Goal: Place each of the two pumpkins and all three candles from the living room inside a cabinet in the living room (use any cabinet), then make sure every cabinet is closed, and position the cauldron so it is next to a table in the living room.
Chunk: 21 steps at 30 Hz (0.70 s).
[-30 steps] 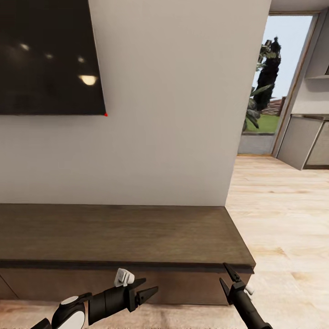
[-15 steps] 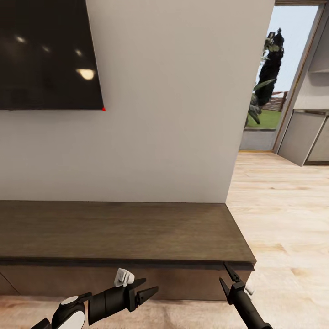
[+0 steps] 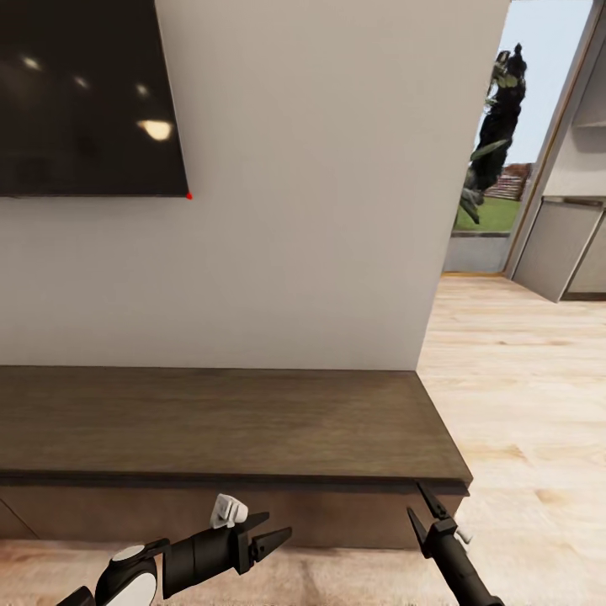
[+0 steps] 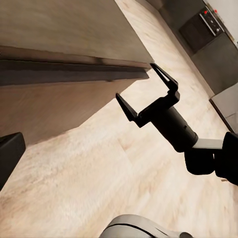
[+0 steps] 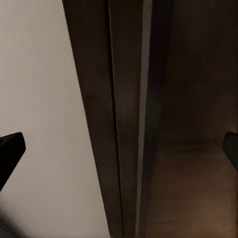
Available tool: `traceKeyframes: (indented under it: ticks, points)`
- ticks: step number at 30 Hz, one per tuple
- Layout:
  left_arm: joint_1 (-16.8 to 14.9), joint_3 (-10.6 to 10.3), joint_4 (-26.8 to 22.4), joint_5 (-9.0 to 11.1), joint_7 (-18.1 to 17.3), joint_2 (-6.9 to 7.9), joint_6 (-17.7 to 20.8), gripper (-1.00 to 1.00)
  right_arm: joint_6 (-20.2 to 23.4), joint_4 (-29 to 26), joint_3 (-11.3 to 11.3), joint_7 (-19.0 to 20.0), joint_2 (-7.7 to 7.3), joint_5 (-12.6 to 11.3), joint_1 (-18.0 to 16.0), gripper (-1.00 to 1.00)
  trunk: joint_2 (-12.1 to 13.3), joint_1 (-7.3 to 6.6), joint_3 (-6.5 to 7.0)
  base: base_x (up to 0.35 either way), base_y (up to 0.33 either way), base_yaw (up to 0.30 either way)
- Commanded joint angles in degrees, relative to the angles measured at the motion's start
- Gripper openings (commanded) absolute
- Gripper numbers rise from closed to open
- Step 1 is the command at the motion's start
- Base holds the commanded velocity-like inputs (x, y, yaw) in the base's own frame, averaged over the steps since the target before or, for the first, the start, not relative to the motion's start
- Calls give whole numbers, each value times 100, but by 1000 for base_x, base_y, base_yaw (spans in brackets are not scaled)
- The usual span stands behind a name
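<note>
The cabinet (image 3: 219, 421) is a long, low, dark brown unit against the white wall, and its fronts (image 3: 337, 513) look shut. My left gripper (image 3: 279, 523) hovers open and empty in front of it, low over the floor. My right gripper (image 3: 413, 496) stands open and empty just before the cabinet's right front corner, and it also appears in the left wrist view (image 4: 134, 80). The right wrist view looks closely along the cabinet's front edge (image 5: 129, 124). The pumpkins, candles and cauldron are out of view.
A black TV screen (image 3: 84, 93) hangs on the wall above the cabinet. Light wooden floor (image 3: 522, 404) runs past the wall's end on the right toward a bright opening with a plant (image 3: 492, 135) and grey kitchen units (image 3: 560, 252).
The whole picture has shifted slightly, so the camera has moved a little nearer the cabinet. Both arms hold the same pose, with grippers open.
</note>
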Motion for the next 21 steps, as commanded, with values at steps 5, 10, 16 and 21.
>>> traceKeyframes:
  ticks: [5, 10, 16, 21]
  points:
    - [-5, -6, -2, 61, -3, 5, 37, 100, 55, 14, 18, 38, -7, -56, -5, 100, -8, 9, -95, 0, 0, 0]
    - [-5, -6, -2, 61, -3, 4, 35, 100, 55, 13, 17, 67, -8, -58, -6, 100, -9, 11, -117, 0, 0, 0]
    - [-5, -6, -2, 61, -3, 3, 30, 100, 62, 9, 23, 219, -18, -53, -5, 100, -13, 19, -183, 0, 0, 0]
    - [-5, -6, -2, 61, -3, 3, 28, 100, 64, 2, 26, 271, -41, -36, -4, 100, -16, 24, -228, 0, 0, 0]
